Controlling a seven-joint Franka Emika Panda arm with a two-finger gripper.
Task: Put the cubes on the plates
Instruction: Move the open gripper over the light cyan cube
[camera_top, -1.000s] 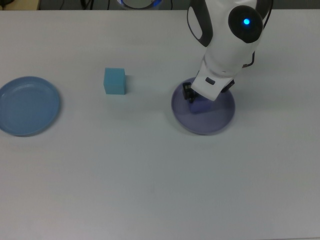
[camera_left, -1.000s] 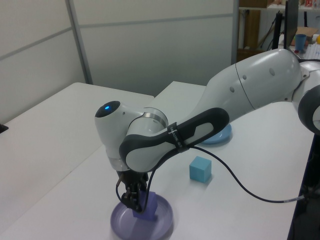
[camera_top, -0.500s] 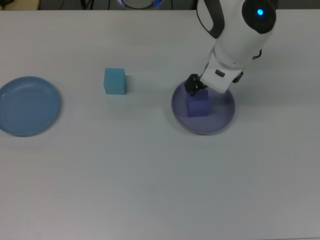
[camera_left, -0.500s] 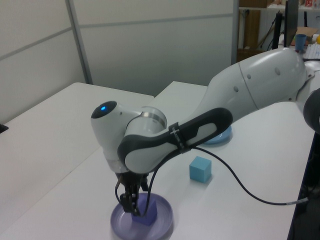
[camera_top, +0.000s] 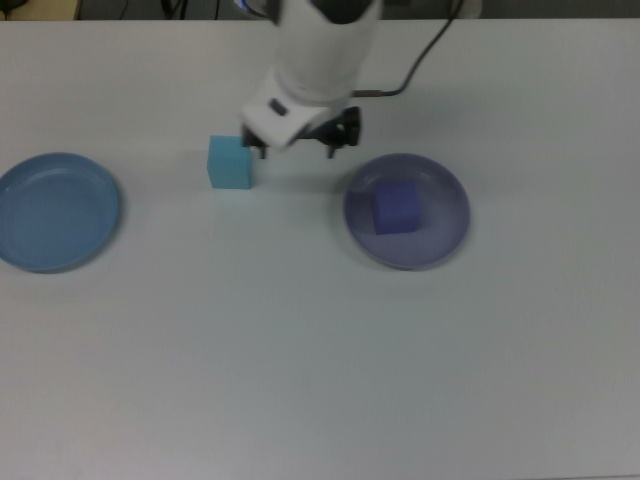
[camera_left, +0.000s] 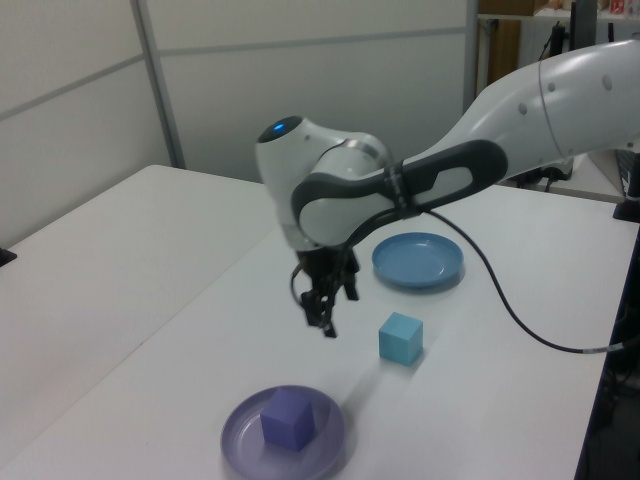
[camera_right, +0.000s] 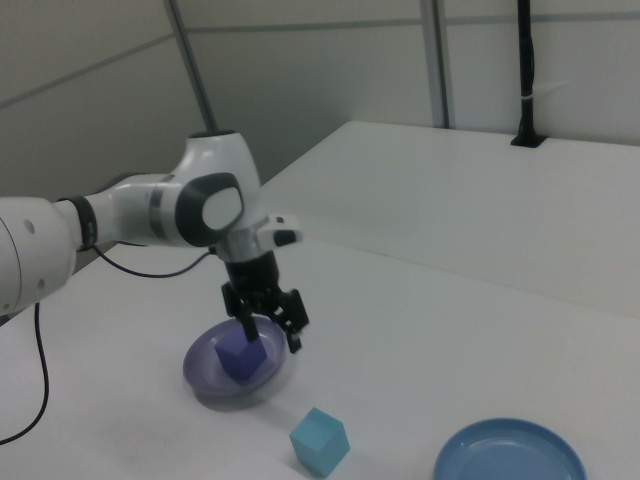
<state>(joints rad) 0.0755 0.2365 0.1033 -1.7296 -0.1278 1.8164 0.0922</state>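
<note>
Purple cube (camera_top: 396, 207) sits inside the lavender plate (camera_top: 442, 240), resting flat, slightly toward the top view's left of the plate's centre. Nothing touches it.

Cyan cube (camera_top: 229, 162) sits on the bare tabletop (camera_top: 320, 360), about midway between the two plates. Blue plate (camera_top: 55, 212) lies at the top view's far left, well apart from both cubes.

Tool (camera_left: 326, 309) hangs above the tabletop with its fingers spread wide and nothing between them. In the top view it is between the cyan cube and the lavender plate, toward the cube; one fingertip appears to be just beside the cube's upper corner, but contact cannot be confirmed. In the left view the tool is clearly raised off the surface.
</note>
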